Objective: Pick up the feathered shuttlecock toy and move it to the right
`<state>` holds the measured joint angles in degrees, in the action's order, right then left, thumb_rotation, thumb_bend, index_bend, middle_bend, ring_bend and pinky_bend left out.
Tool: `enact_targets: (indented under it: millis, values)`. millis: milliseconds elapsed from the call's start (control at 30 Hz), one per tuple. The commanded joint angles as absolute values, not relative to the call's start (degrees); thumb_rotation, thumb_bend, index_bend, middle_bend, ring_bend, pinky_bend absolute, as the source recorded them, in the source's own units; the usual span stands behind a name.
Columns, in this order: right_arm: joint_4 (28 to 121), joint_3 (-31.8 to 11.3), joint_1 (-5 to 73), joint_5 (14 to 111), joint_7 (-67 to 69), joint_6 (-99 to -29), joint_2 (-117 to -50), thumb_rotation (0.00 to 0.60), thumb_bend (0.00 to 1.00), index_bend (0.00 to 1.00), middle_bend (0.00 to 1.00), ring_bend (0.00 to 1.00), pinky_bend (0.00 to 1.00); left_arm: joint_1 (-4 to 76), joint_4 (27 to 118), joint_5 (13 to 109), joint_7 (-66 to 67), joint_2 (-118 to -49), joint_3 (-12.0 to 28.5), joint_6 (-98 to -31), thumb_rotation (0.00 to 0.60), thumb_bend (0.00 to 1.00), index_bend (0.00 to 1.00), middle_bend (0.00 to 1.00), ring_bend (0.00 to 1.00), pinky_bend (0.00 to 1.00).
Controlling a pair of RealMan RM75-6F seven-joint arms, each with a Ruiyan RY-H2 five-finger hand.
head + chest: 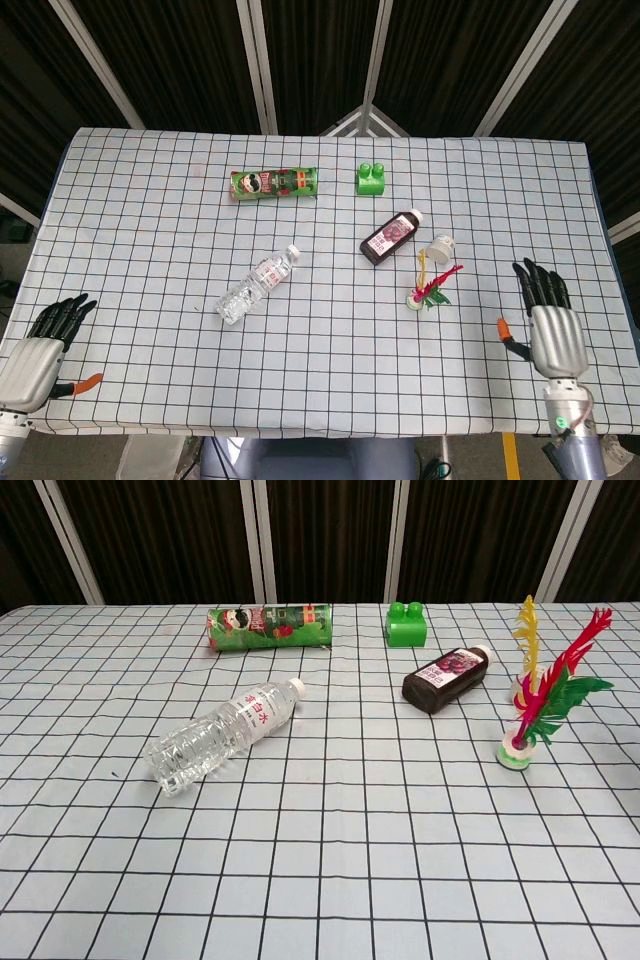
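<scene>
The feathered shuttlecock toy (428, 285) stands upright on the checked tablecloth, right of centre, its red, yellow and green feathers (551, 685) fanning up from a white and green base (515, 752). Nothing touches it. My right hand (546, 328) hovers near the table's front right edge, well to the right of the toy, fingers spread and empty. My left hand (38, 348) rests at the front left corner, fingers apart, holding nothing. Neither hand appears in the chest view.
A dark sauce bottle (391, 236) and a small white cap (439, 247) lie just behind the toy. A clear water bottle (256, 284) lies at centre left. A green chip can (274, 183) and a green block (372, 178) sit further back.
</scene>
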<state>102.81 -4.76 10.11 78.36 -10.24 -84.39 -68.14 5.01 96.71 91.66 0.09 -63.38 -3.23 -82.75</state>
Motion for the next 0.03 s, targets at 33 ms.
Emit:
enact_targets:
  millis: [33]
  values:
    - [99.98, 0.32, 6.25, 83.76, -10.95, -85.91, -63.54, 0.600, 0.39, 0.00, 0.00, 0.00, 0.00, 4.79, 96.04, 92.11, 1.11, -63.81, -3.04, -83.55, 0.600, 0.00, 0.00, 0.00, 0.00, 0.00]
